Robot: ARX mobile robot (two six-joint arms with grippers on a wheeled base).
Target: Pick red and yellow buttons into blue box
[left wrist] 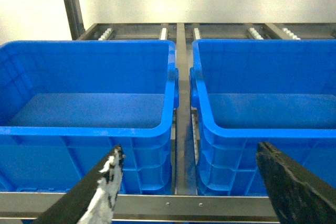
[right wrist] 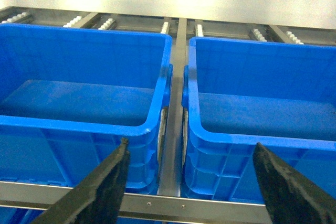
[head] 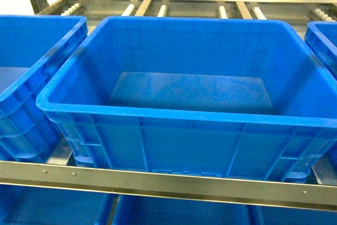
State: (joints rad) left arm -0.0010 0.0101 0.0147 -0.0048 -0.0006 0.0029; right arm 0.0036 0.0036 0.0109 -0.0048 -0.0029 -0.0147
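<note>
I count three blue crates (head: 184, 130) side by side behind the metal rail (head: 168, 183); two grippers mine.

**Steel roller rack lined with blue crates**

A grey metal rack (head: 174, 185) with a bolted front rail and white rollers (head: 160, 10) at the back carries deep blue crates side by side. The blue box (head: 184, 140) sits in the middle, one neighbouring crate (head: 26, 109) at its left, another (head: 321, 38) at its right.

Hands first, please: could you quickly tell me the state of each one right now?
Left hand: open, holding nothing.
Right hand: open, holding nothing.
</note>
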